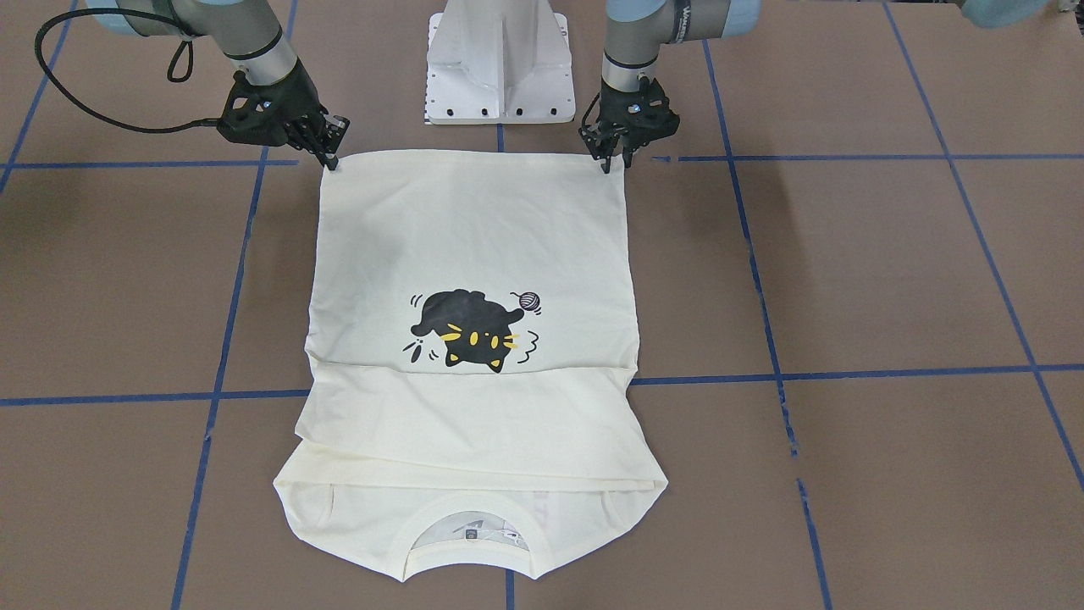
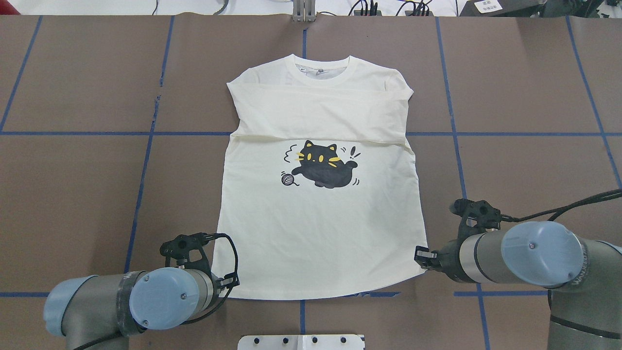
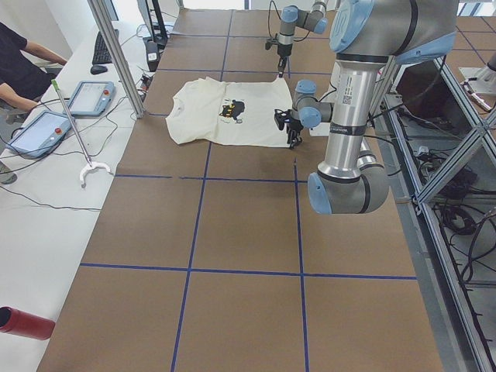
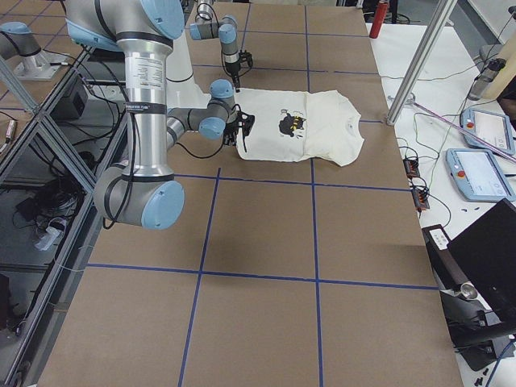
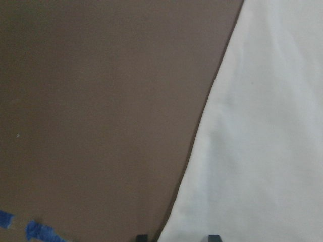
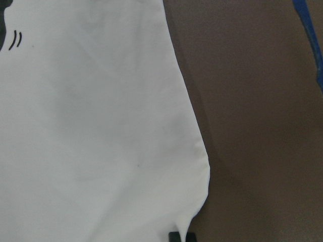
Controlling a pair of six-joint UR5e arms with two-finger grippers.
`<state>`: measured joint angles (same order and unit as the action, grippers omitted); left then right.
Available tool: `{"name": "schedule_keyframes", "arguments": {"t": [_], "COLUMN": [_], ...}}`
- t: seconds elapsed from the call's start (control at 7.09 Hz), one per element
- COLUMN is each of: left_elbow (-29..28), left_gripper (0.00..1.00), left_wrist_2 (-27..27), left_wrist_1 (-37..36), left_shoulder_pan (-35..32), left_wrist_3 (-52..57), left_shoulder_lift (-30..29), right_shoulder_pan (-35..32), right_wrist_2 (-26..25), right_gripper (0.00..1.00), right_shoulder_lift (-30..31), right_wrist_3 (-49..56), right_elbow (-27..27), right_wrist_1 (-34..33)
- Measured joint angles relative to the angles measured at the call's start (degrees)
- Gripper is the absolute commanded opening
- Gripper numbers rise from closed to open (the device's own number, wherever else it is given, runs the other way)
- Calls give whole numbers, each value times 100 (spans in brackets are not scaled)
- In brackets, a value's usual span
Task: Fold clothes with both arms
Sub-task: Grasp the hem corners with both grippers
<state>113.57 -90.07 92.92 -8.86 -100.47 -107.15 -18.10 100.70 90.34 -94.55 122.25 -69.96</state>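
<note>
As the T-shirt [image 1: 474, 237] looked light and limp, its upper-frame hem corners suited pinching; left gripper [image 1: 613, 163] stood wide, right gripper [image 1: 330, 159] narrow, hold uncertain.

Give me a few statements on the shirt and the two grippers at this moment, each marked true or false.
1. The T-shirt lies with its cat print facing up. True.
2. The collar is the end nearest the robot's base. False: the collar is at the far end, and the hem lies nearest the base.
3. The left gripper and right gripper are each at a hem corner. True.
4. The sleeves lie spread out to the sides. False: they are folded in across the chest.
</note>
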Motion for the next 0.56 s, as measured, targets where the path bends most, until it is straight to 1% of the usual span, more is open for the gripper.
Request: {"name": "schedule_keyframes", "arguments": {"t": [0.14, 0.28, 0.42, 0.56], "left_elbow": [1, 12, 37, 61], "left_gripper": [10, 7, 0, 0], "left_wrist_2": [-1, 0, 7, 10], "left_wrist_1": [-1, -3, -1, -2], "left_shoulder_pan": [3, 6, 7, 7], "left_wrist_3": [6, 9, 8, 8], "left_shoulder_lift": [1, 3, 3, 2], "right_shoulder_pan": [-4, -6, -11, -22], "right_wrist_2": [2, 2, 2, 6], "right_gripper": [0, 0, 0, 0], "right_shoulder_lift": [5, 8, 12, 18], "right_wrist_3": [4, 6, 6, 9], "right_elbow": [-5, -7, -8, -7], "right_wrist_1": [0, 0, 0, 0]}}
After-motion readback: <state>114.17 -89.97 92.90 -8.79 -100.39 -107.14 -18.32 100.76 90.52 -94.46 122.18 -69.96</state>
